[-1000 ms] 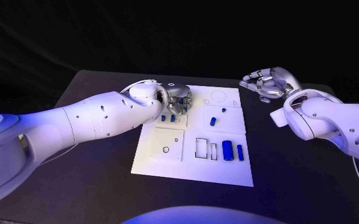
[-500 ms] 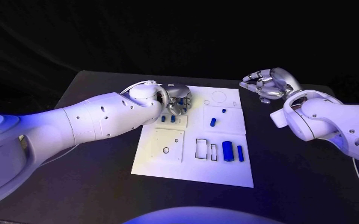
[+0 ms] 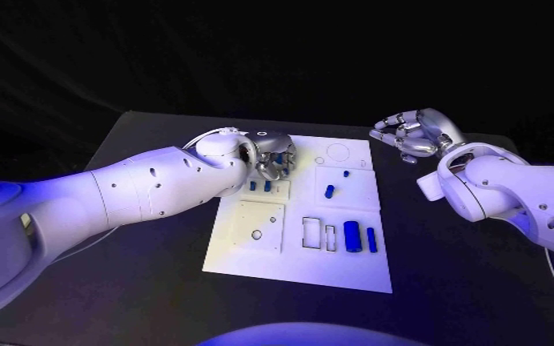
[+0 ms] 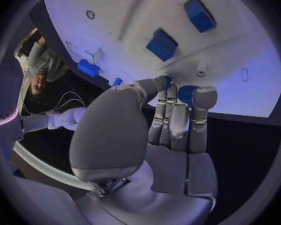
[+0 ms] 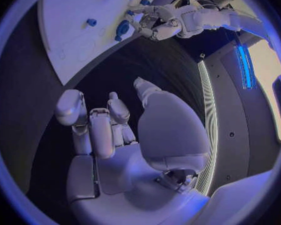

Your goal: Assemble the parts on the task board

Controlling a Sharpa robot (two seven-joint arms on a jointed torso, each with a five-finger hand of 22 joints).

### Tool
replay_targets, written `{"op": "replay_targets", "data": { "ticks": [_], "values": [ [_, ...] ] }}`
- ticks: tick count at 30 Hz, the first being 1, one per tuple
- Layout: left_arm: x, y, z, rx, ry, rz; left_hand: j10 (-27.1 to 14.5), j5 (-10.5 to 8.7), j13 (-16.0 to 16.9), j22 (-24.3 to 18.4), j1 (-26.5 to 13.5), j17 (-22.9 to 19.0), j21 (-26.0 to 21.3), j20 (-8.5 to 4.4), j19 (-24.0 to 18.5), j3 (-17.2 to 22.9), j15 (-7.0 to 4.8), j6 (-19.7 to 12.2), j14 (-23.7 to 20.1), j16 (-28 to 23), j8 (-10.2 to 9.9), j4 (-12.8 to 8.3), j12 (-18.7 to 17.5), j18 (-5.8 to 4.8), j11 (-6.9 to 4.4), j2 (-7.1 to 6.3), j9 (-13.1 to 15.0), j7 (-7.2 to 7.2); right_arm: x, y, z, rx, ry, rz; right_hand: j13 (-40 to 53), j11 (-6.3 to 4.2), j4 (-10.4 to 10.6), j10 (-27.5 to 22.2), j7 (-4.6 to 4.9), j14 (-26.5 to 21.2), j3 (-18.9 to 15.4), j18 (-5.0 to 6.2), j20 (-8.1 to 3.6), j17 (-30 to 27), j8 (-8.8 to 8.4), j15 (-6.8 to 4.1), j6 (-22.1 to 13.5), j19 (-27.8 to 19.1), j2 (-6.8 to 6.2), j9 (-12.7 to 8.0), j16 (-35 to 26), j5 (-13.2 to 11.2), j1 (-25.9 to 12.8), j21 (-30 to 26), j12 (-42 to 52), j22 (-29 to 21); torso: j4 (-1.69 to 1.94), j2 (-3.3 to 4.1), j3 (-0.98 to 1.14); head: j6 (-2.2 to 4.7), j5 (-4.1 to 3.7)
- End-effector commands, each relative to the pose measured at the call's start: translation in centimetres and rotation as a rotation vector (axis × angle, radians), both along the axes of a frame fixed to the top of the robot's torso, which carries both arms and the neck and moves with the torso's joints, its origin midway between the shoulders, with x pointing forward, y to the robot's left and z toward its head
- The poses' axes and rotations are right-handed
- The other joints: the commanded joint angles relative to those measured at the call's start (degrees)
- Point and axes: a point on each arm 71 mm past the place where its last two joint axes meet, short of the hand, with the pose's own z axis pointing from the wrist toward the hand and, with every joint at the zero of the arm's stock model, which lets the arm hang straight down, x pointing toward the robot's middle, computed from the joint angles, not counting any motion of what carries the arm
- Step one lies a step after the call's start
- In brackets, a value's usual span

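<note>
- Black table (image 3: pixel 138 226) fills the scene, with dark cloth behind it, and the white task board (image 3: pixel 347 270) lies flat in its middle.
- On the left, the left arm (image 3: pixel 138 190) reaches across to the far left corner of the board.
- At its end, the left hand (image 3: pixel 271 158) hangs over that corner with its fingers (image 4: pixel 172 122) curled in close together, pointing down at the board.
- I cannot tell if the left hand holds a part; in the left wrist view a bit of blue (image 4: pixel 186 94) peeks out behind the fingertips.
- Just in front of the left hand, two small blue parts (image 3: pixel 260 187) stand side by side in a slot on the board.
- Nearer the robot, on the board's left side, sits a square plate with a small round hole (image 3: pixel 256 235).
- In the middle of the board a short blue part (image 3: pixel 329 191) lies in a square with a smaller blue peg.
- Near the front, a fat blue cylinder (image 3: pixel 351 236) and a thin blue bar (image 3: pixel 371 239) lie side by side, next to two bare slots with dark outlines.
- On the right, the right hand (image 3: pixel 411 135) hangs over the bare table just past the board's far right corner, well apart from the parts.
- Its fingers are bent and a little apart, and nothing is in them.
</note>
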Motion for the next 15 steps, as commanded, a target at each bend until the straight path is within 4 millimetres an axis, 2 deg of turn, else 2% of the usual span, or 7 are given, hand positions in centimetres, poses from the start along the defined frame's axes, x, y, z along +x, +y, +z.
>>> {"op": "replay_targets", "data": {
  "ticks": [1,2,3,10,15],
  "values": [
    [-0.1,0.1,0.4,-0.029,-0.003,0.009,0.54,0.06,-0.05,0.15,-0.72,-0.16,0.3,-0.14,0.44,0.14,0.06,0.34,0.46,0.22,-0.25,-0.06,0.3,-0.76,-0.01,0.12,0.05,-0.05,0.0,0.1,0.0,-0.004,-0.013,0.012,-0.06,-0.08,0.25,-0.04,-0.04,1.17,-0.1,0.48,-0.01,-0.03,0.36,-0.35,-0.39,-0.3,0.17,-0.09,-0.26,0.28,0.37,-0.17,-0.27,-0.05,0.01,0.01,-0.01,-0.01,0.04],
    [-0.1,0.3,0.5,-0.033,-0.005,0.013,0.57,0.06,-0.03,0.15,-0.84,-0.15,0.32,-0.13,0.44,0.11,0.06,0.39,0.51,0.23,-0.25,-0.04,0.31,-0.76,-0.01,0.09,0.06,-0.05,-0.1,0.1,0.0,-0.005,-0.013,0.012,-0.06,-0.08,0.25,-0.04,-0.04,1.17,-0.1,0.48,-0.01,-0.03,0.36,-0.35,-0.39,-0.3,0.17,-0.09,-0.26,0.28,0.37,-0.17,-0.27,-0.05,0.03,0.0,-0.04,-0.05,0.05],
    [-0.1,0.6,0.7,-0.039,-0.008,0.018,0.57,0.06,-0.03,0.15,-0.84,-0.15,0.32,-0.13,0.44,0.11,0.06,0.39,0.51,0.23,-0.25,-0.04,0.31,-0.76,-0.01,0.09,0.06,-0.05,-0.1,0.1,0.0,-0.005,-0.012,0.012,-0.06,-0.08,0.25,-0.04,-0.04,1.17,-0.1,0.48,-0.01,-0.03,0.36,-0.35,-0.39,-0.3,0.17,-0.09,-0.26,0.28,0.37,-0.17,-0.27,-0.05,0.01,0.02,0.04,-0.04,0.07],
    [-0.2,1.8,1.5,-0.071,-0.01,0.044,0.63,0.07,0.0,0.47,-0.99,-0.15,0.53,-0.14,0.58,0.06,0.05,0.43,0.57,0.23,-0.28,-0.06,0.32,-0.82,-0.03,-0.01,0.07,-0.07,-0.1,0.0,-0.1,-0.005,-0.011,0.011,-0.06,-0.08,0.25,-0.04,-0.04,1.17,-0.1,0.48,-0.01,-0.03,0.36,-0.35,-0.39,-0.3,0.17,-0.09,-0.26,0.28,0.37,-0.17,-0.27,-0.05,-0.01,0.0,0.02,-0.09,0.08],
    [-0.3,2.9,1.7,-0.075,0.006,0.068,0.65,0.07,0.01,0.47,-1.02,-0.09,0.55,-0.14,0.58,0.05,0.04,0.44,0.61,0.25,-0.29,-0.07,0.32,-0.82,-0.03,-0.03,0.07,-0.07,-0.1,0.0,-0.1,-0.005,-0.011,0.01,-0.06,-0.08,0.25,-0.04,-0.04,1.17,-0.1,0.48,-0.01,-0.03,0.36,-0.35,-0.39,-0.3,0.17,-0.09,-0.26,0.28,0.37,-0.17,-0.27,-0.05,0.01,-0.03,0.1,-0.1,0.22]
  ]
}}
